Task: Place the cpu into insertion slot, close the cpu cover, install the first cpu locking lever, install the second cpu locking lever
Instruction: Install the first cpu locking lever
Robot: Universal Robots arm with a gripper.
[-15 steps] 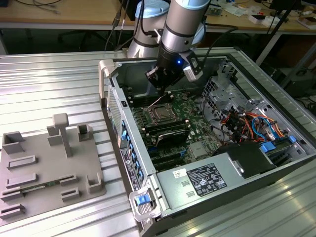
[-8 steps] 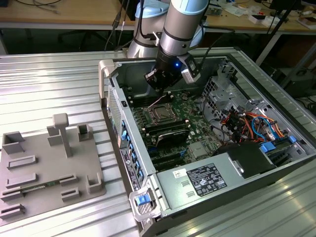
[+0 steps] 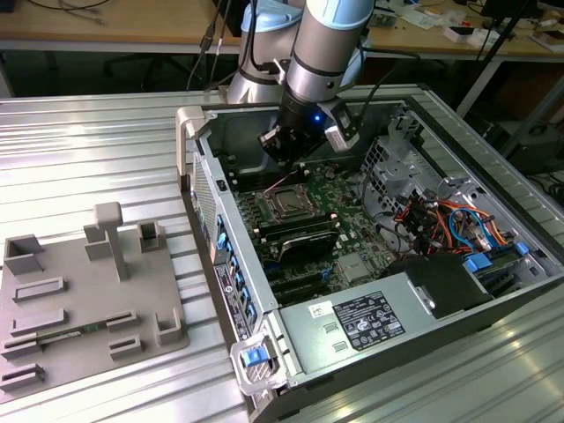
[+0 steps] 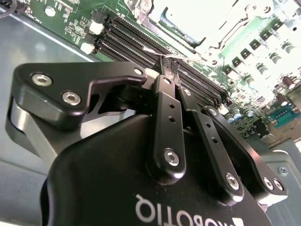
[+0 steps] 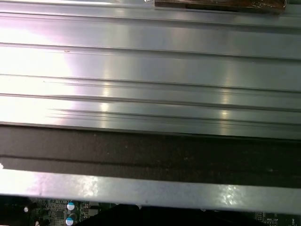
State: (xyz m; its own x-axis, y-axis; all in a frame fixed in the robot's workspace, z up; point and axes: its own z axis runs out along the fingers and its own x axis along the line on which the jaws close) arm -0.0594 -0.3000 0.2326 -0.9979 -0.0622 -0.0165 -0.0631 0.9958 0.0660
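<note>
The end effector (image 3: 284,148) hangs clenched and empty inside the open computer case (image 3: 370,335), at twelve o'clock from the insertion slot (image 3: 288,204). The cpu (image 3: 288,205) there looks light, stiff, fragile; edges seem safest.

Ribbed metal table (image 3: 97,150), silver, slatted lengthwise. Lying directly on it: open computer case (image 3: 352,344) toward the exterior view's right, grey fixture tray (image 3: 88,308) with upright blocks toward the left, just beside the case.
</note>
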